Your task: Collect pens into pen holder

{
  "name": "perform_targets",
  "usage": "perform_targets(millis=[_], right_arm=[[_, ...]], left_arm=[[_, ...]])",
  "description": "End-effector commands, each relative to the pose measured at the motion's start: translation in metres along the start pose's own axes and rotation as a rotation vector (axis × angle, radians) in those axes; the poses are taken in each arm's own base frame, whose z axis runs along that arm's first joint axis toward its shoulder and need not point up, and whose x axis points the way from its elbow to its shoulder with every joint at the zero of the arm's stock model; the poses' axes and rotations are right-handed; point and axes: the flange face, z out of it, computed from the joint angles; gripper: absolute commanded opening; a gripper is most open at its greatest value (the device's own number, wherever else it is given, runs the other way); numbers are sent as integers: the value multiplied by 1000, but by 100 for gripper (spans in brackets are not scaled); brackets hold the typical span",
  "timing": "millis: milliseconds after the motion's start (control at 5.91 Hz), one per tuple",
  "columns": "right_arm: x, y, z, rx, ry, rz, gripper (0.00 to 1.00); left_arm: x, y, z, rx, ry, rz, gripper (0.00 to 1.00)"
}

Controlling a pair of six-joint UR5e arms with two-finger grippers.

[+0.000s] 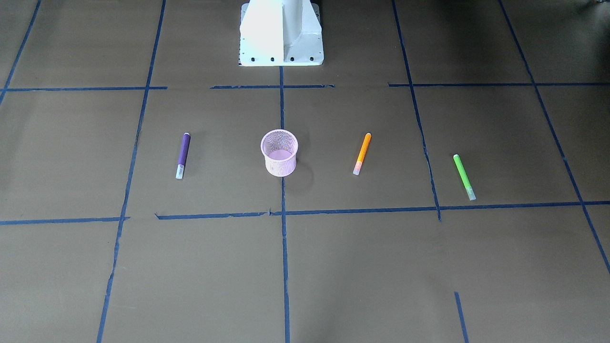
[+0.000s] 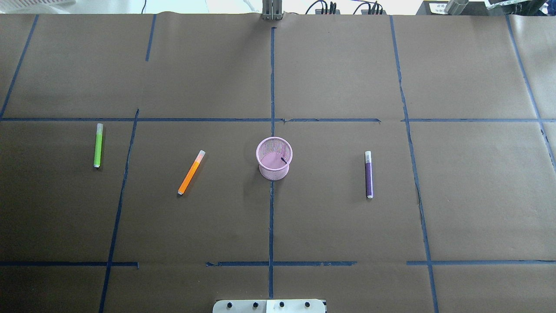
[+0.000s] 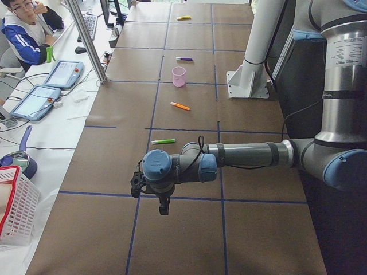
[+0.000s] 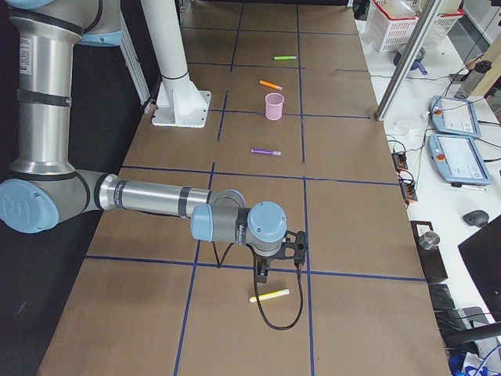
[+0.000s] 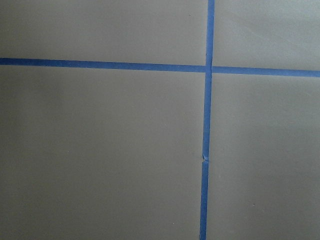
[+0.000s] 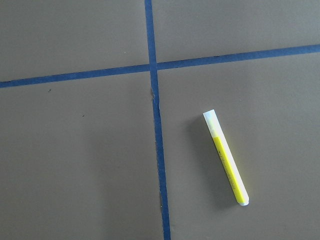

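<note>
The pink mesh pen holder [image 2: 274,171] stands upright at the table's middle, also in the front view [image 1: 280,166]. The purple pen [image 2: 369,174] lies to its right, the orange pen [image 2: 191,172] to its left, and the green pen [image 2: 98,145] further left. All three lie flat. A yellow pen [image 6: 226,157] lies far off at the right end, just below my right gripper [image 4: 262,274]. My left gripper [image 3: 163,207] hangs over bare paper at the left end, near the green pen [image 3: 163,141]. I cannot tell whether either gripper is open or shut.
Blue tape lines grid the brown paper. The white robot base [image 1: 281,33] stands at the near middle edge. An operator [image 3: 23,28], tablets [image 3: 63,73] and a white basket [image 3: 14,206] are beyond the far edge.
</note>
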Motion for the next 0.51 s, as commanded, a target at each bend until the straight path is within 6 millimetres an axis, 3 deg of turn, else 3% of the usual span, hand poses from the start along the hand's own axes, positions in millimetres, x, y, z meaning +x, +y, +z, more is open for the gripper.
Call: perform_targets(millis=[0,339], right_arm=[[-1,-1,-1,2,0,-2,100],[-11,-4,-9,20,0,-21,100]], left_arm=[[2,-2,-2,5,2,5,100],[12,-10,-10,24,9,23,100]])
